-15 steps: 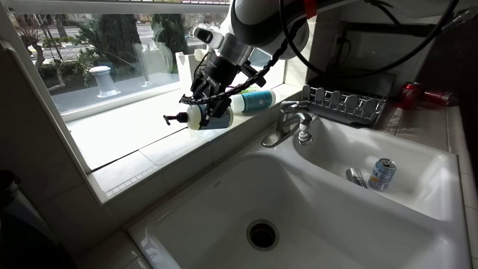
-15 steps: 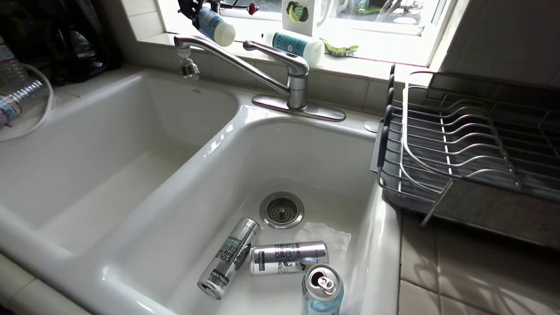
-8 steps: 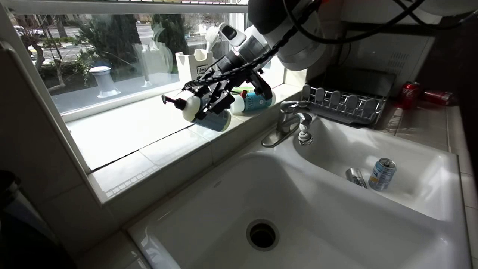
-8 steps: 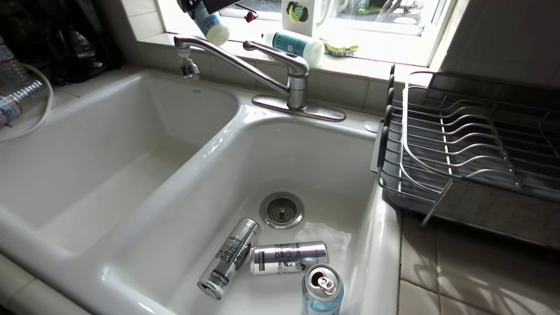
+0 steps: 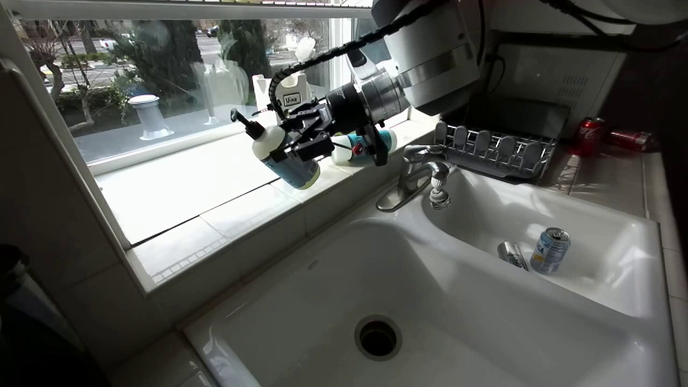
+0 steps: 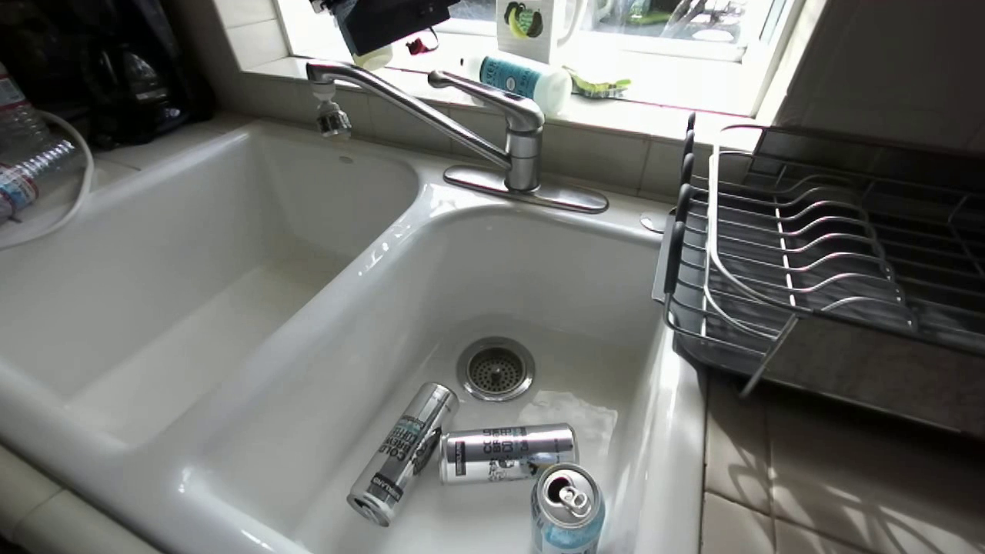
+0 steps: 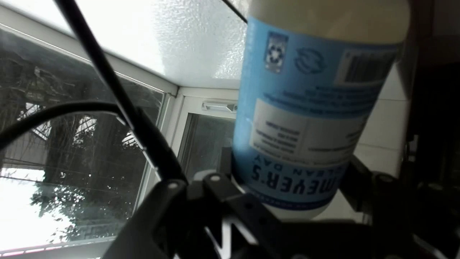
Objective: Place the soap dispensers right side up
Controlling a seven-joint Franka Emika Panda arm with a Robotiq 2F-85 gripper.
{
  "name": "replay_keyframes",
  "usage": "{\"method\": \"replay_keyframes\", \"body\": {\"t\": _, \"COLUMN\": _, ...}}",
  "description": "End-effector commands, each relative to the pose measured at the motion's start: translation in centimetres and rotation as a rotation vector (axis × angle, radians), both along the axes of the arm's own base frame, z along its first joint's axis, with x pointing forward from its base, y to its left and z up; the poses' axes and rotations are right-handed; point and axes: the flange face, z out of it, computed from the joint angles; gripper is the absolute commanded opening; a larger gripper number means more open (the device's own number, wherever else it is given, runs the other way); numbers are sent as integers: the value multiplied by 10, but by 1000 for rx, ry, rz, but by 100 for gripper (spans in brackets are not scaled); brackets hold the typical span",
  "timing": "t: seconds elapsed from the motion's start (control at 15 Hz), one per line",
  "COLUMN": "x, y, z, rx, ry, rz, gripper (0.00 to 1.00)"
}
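One soap dispenser, with a blue label, whitish shoulder and black pump, is held tilted above the window sill, pump up and to the left. I cannot tell if its base touches the sill. My gripper is shut around its upper body, a finger on each side. In the wrist view the held dispenser fills the jaws, label upside down, pump hidden. In an exterior view only its base end shows under the gripper. The second soap dispenser, teal-labelled, lies on its side on the sill behind the faucet, also in an exterior view.
The faucet stands in front of the sill. A white container stands by the window. A green-labelled item lies beyond the second dispenser. The sink holds several cans. A dish rack stands beside it.
The held dispenser has turned from nearly level to a steep tilt, with its pump rising and its base swinging left. The wrist has swung down and to the right in an exterior view.
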Motion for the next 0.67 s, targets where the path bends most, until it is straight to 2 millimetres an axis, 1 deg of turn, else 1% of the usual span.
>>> {"method": "replay_keyframes", "body": {"t": 0.0, "x": -13, "y": -5, "z": -1, "rx": 66, "ry": -59, "rz": -31, "gripper": 46}}
{"method": "replay_keyframes", "body": {"t": 0.13, "x": -17, "y": -7, "z": -15, "rx": 104, "ry": -47, "rz": -44, "gripper": 46}}
{"method": "replay_keyframes", "body": {"t": 0.33, "x": -23, "y": -3, "z": -31, "rx": 156, "ry": -52, "rz": -54, "gripper": 46}}
{"method": "replay_keyframes", "body": {"t": 0.53, "x": -29, "y": -3, "z": -39, "rx": 243, "ry": -76, "rz": -61, "gripper": 46}}
{"method": "replay_keyframes", "body": {"t": 0.6, "x": -29, "y": -6, "z": -37, "rx": 280, "ry": -96, "rz": -67, "gripper": 46}}
